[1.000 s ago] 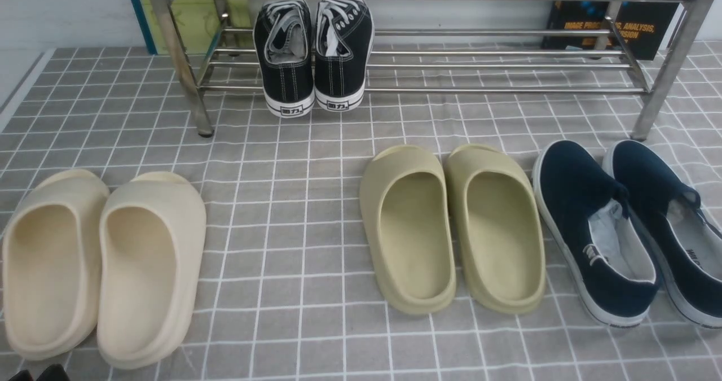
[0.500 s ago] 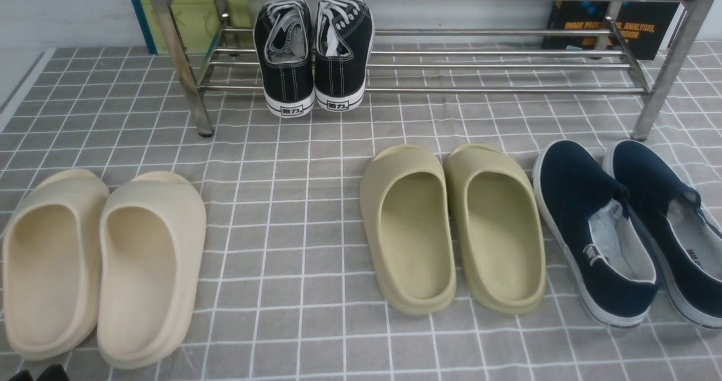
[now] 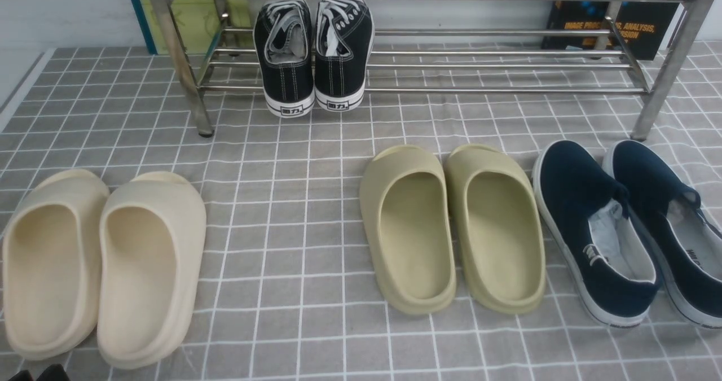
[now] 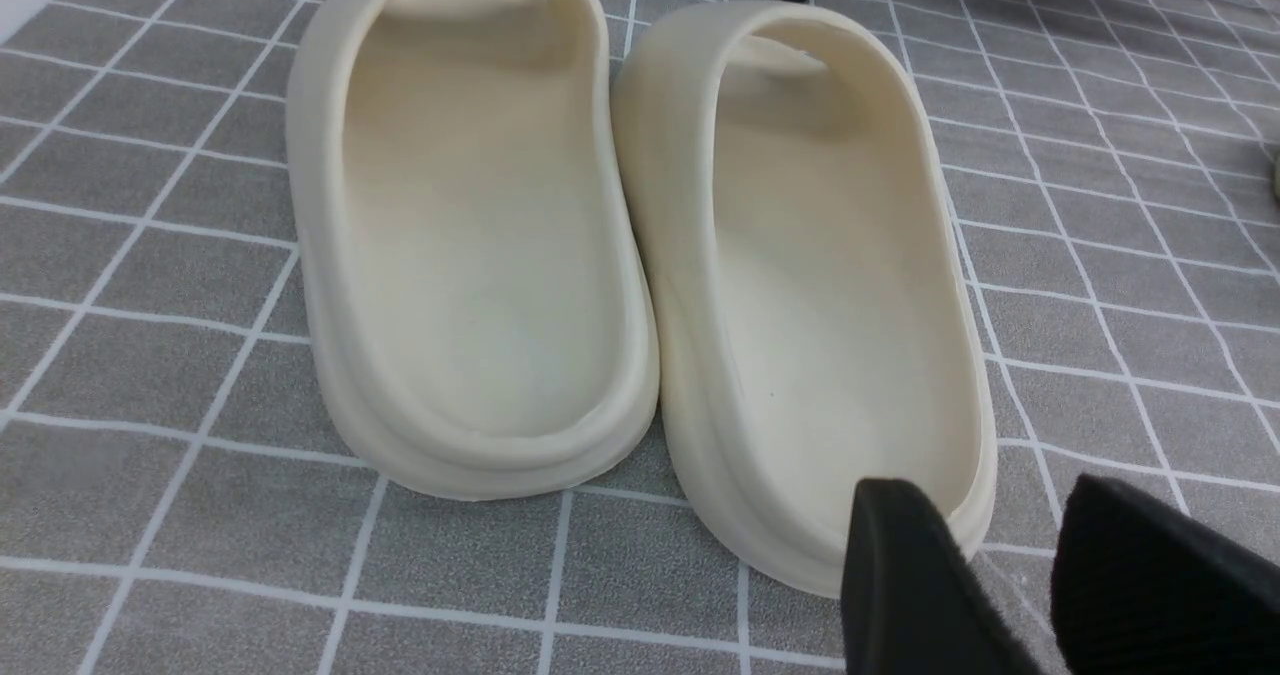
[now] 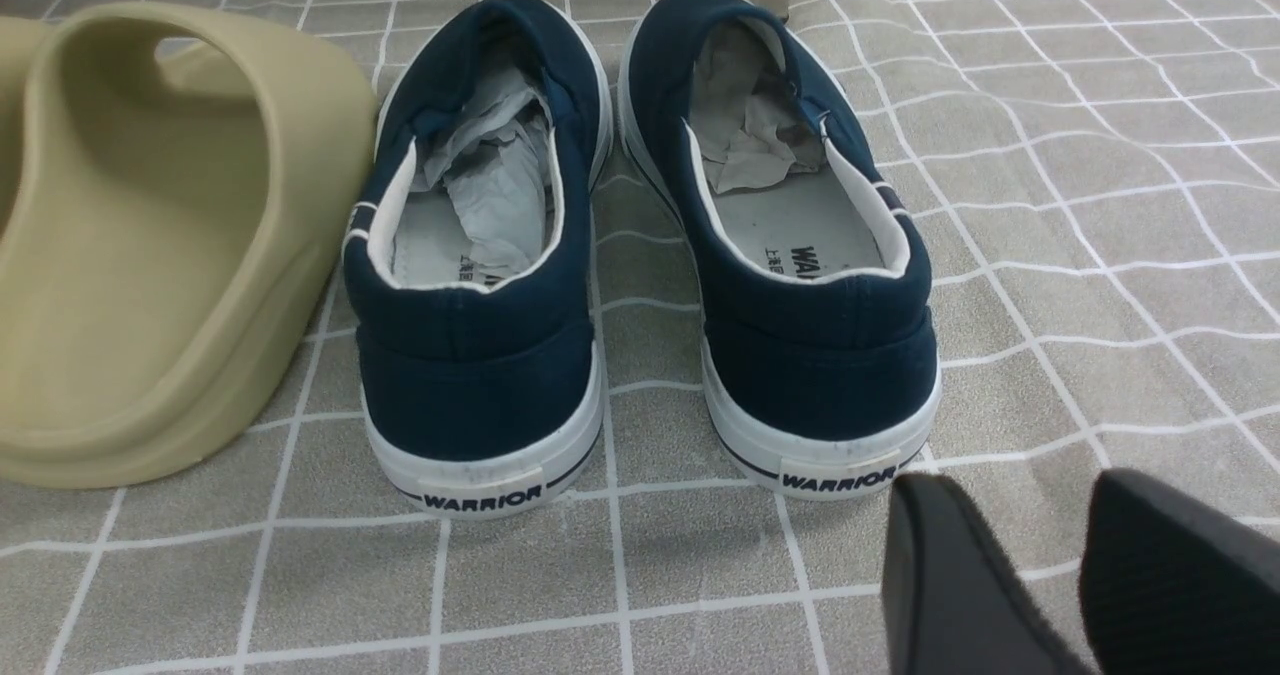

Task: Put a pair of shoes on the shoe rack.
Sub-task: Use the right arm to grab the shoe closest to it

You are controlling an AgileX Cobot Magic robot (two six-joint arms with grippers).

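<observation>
The pair of shoes, two navy slip-ons with white soles, stands side by side on the grey checked cloth at the right, one (image 3: 592, 228) beside the other (image 3: 665, 217), toes toward the shoe rack (image 3: 428, 90). In the right wrist view their heels (image 5: 480, 355) (image 5: 815, 345) face me. My right gripper (image 5: 1015, 495) is open and empty, just behind and outside the right-hand heel, touching nothing. My left gripper (image 4: 995, 503) is open and empty, at the heel of a cream slide (image 4: 830, 255). Only its dark tips (image 3: 36, 374) show in the front view.
Black lace-up sneakers (image 3: 313, 53) sit on the rack's lower bars at its left end. Olive slides (image 3: 451, 228) lie just left of the navy shoes; one slide (image 5: 150, 255) nearly touches them. Cream slides (image 3: 101, 262) lie far left. Rack legs (image 3: 657, 87) stand just beyond the navy toes.
</observation>
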